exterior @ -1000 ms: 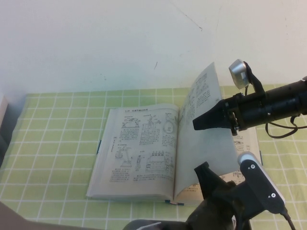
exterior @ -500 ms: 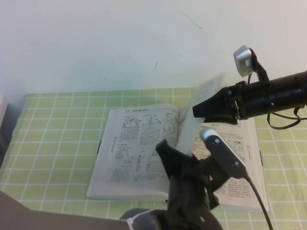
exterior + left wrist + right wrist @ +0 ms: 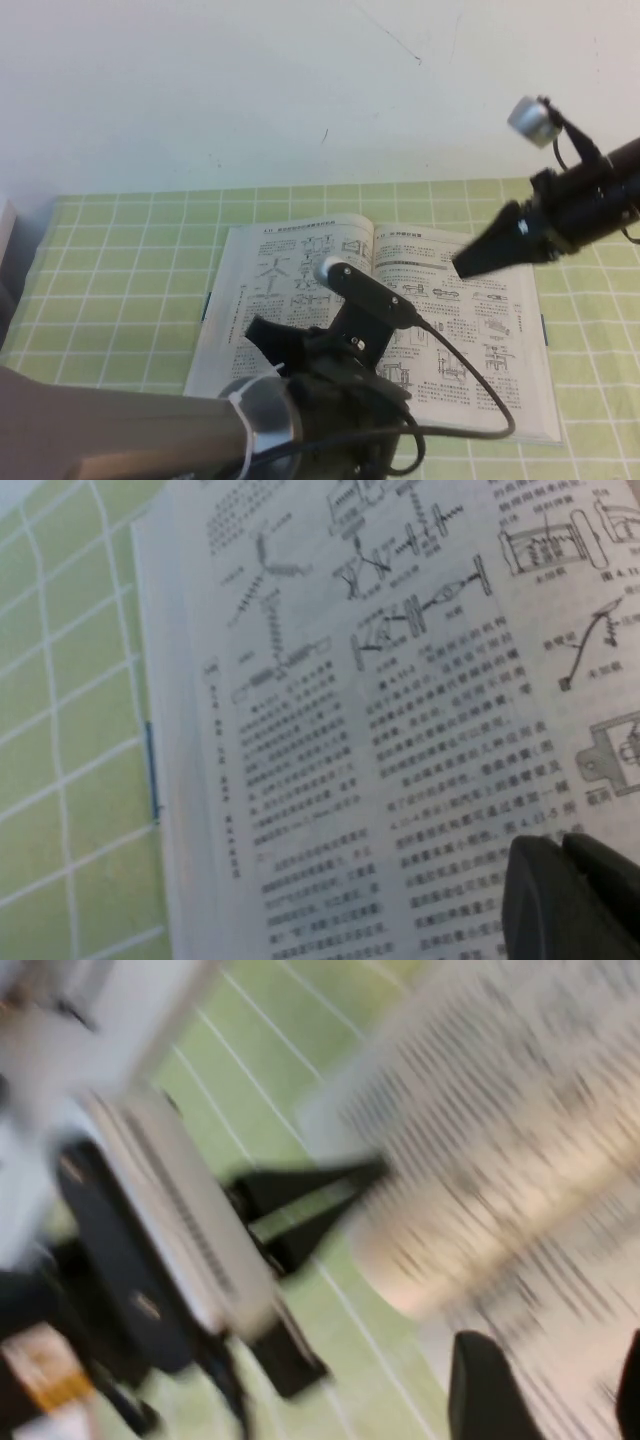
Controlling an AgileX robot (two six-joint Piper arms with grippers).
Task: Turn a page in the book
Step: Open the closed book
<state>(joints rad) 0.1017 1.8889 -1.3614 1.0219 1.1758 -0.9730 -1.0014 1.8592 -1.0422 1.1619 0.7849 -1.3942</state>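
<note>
**Open Book, Two Grippers Above the Pages**

High view: One thick paperback book [image 3: 400, 310] with off-white pages of black line drawings is lying open and flat on the green-and-white checked tablecloth [image 3: 110, 270], near the table's middle. Both visible faces are printed all over; the turned page cannot be told apart from the other leaves. One black left gripper [image 3: 270, 340] is reaching over the book's left-hand page. Whether its fingers are spread or pressed together cannot be told. One black right gripper [image 3: 470, 265] is hovering above the right-hand page, pointing toward the spine and holding nothing. Its fingers are set apart.

Left wrist view: The book [image 3: 380, 710] is filling the frame, showing dense text and spring diagrams. One dark blue cover edge is showing beside the tablecloth [image 3: 70, 730]. The left gripper [image 3: 575, 900] is sitting just above the paper.

Right wrist view: The picture is blurred. The right gripper [image 3: 545, 1390] is showing two dark fingers [image 3: 485, 1390] set apart, with printed paper of the book [image 3: 500, 1150] beyond.
</note>
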